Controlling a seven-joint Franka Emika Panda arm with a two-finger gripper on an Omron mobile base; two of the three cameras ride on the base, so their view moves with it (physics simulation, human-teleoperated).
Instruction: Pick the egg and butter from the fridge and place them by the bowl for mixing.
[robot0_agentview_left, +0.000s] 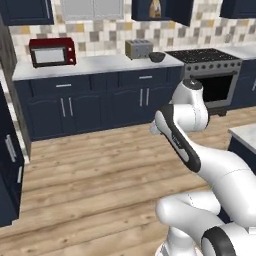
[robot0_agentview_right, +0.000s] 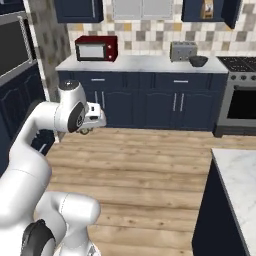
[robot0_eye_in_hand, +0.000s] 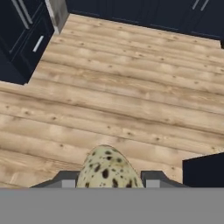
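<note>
Kitchen; stove (robot0_agentview_left: 207, 62), toaster (robot0_agentview_left: 138, 48), cabinets (robot0_agentview_left: 90, 102)

Even, soft light fills the whole kitchen, bright with no clear source and hardly any cast shadows on the wood floor (robot0_agentview_left: 90, 170). The white arm (robot0_agentview_right: 30, 150) shows smooth shading and mild highlights, without glare. All pictures look slightly soft and low in detail, with no bending at the edges.

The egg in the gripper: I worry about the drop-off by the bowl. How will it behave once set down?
The egg looks rounded and smooth, so it will probably roll once released on the flat counter. Its thin-looking speckled shell suggests that it is fragile. Pinched between the gripper fingers, it may slip.
</note>
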